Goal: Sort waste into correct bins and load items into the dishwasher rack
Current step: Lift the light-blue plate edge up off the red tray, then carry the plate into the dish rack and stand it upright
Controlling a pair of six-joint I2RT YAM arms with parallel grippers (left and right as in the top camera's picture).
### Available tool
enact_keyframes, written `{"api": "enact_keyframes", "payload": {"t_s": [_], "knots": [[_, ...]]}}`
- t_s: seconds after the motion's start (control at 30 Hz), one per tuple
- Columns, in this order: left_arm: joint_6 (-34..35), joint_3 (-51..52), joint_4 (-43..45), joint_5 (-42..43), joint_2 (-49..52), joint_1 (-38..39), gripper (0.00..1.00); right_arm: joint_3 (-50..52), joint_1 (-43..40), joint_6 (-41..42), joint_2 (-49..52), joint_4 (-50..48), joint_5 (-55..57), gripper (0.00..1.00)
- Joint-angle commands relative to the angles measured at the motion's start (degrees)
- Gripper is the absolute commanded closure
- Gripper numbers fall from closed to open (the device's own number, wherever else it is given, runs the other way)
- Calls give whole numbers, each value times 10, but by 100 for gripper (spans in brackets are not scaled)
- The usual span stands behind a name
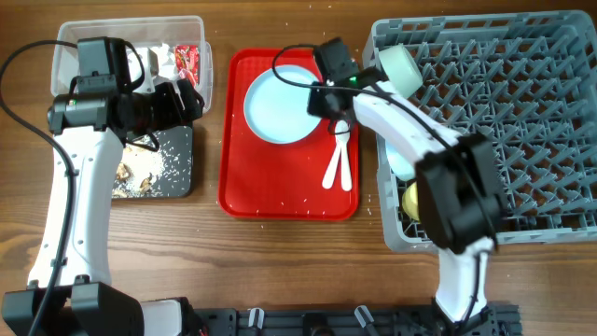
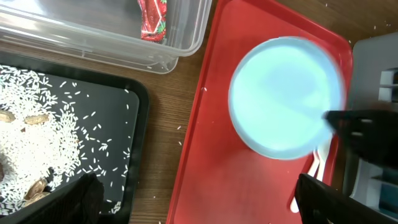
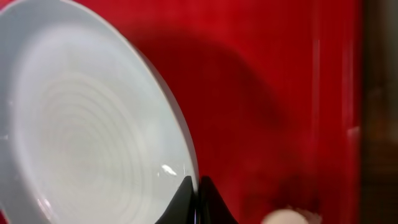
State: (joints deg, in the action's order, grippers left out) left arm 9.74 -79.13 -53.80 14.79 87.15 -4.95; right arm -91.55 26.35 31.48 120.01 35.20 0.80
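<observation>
Over the wooden table [image 1: 280,271], right jaws pinch the plate [image 1: 275,107]; left jaws gape.

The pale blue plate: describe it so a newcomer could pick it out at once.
Find the red tray in the middle of the table. At its far half is the pale blue plate, the only round thing there, beside thin white cutlery.

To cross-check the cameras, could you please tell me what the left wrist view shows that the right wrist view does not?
Only left wrist: the clear tub holding the red wrapper, and the black tray with rice. Only right wrist: how the right gripper is shut on the rim of the pale blue plate. Both: that plate on the red tray.
</observation>
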Motion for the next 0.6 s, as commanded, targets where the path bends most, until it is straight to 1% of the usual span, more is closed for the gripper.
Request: {"api": "enact_keyframes", "payload": {"t_s": [0.0, 0.03, 0.17, 0.23, 0.3, 0.37, 0.43, 0.57], "knots": [[-3, -8, 1, -3, -2, -2, 0, -27, -1, -112, -131, 11, 104, 96], [-3, -8, 1, -3, -2, -2, 0, -27, -2, -152, -173, 27, 166, 96], [-3, -8, 1, -3, -2, -2, 0, -27, -2, -176, -252, 70, 336, 96], [-3, -8, 1, -3, -1, -2, 0, -27, -5, -211, -274, 83, 400, 96], [-3, -8, 1, -3, -1, -2, 0, -27, -16, -298, -293, 94, 492, 96], [-3, -8, 1, -3, -2, -2, 0, -27, -34, -363, -295, 94, 558, 96], [-3, -8, 1, -3, -1, -2, 0, -25, -60, -398, -295, 90, 593, 96], [-3, -8, 1, -3, -1, -2, 0, -19, -116, -425, -295, 87, 592, 96]]}}
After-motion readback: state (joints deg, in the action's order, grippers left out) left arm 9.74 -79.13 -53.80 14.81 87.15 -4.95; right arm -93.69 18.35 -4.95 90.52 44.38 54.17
